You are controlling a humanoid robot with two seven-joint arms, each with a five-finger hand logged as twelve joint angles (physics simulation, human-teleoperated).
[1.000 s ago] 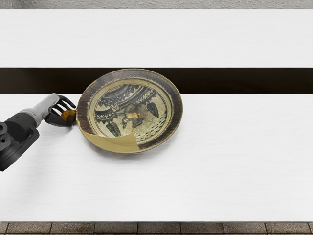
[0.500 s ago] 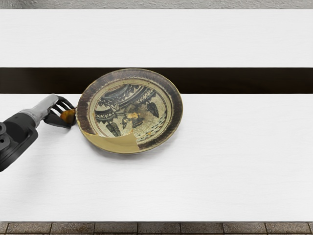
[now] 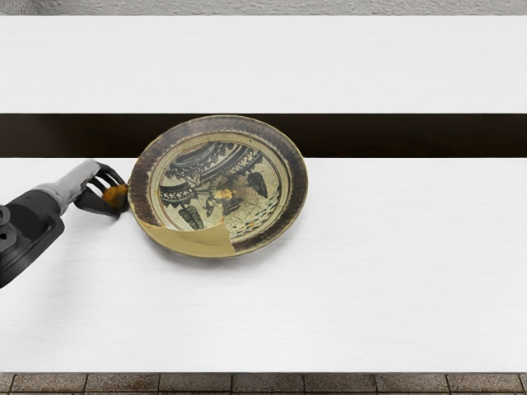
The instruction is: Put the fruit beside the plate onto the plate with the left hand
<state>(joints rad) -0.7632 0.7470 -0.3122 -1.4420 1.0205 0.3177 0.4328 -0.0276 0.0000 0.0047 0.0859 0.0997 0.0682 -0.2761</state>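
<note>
The fruit is gripped by fingers of the left hand, just beside the plate — its rim could be struck if lifted too low.

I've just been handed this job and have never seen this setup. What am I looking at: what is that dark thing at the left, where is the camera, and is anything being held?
This is a simulator's render, not a real photo. The one view comes from the robot's head and looks down at a slant on a white table. The grey and black thing coming in from the left edge is the robot's left arm, which ends in a five-finger left hand. In the middle lies a round patterned plate. Just beside its left rim is a small orange fruit, and the hand is curled around it. The fruit is not on the plate yet. I cannot tell whether it is lifted off the table. The right arm is out of view.
</note>
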